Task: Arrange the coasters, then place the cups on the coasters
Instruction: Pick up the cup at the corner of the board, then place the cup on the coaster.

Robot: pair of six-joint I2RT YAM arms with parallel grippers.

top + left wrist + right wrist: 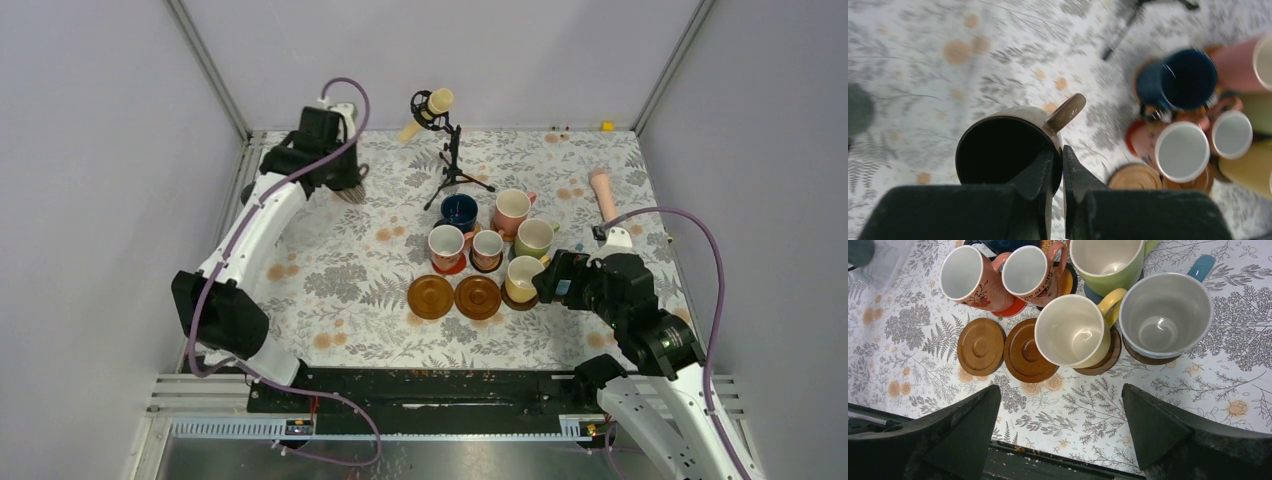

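Observation:
My left gripper (1058,152) is shut on the rim of a dark cup (998,150), one finger inside and one outside, beside its handle. It hangs at the far left of the table (345,185), apart from the rest. Navy (459,211), pink (512,210), green (533,238), yellow (522,278) and two pink-and-white cups (446,245) (487,247) stand clustered on coasters. Two bare brown wooden coasters (431,296) (478,296) lie in front. My right gripper (1060,390) is open and holds nothing, just near of the yellow cup (1073,330) and a light blue cup (1165,315).
A cream microphone on a black stand (450,150) is behind the cups. A pink cylindrical handle (604,195) lies at the back right. The table's black front edge (1058,460) runs right under my right gripper. Grey walls close in both sides.

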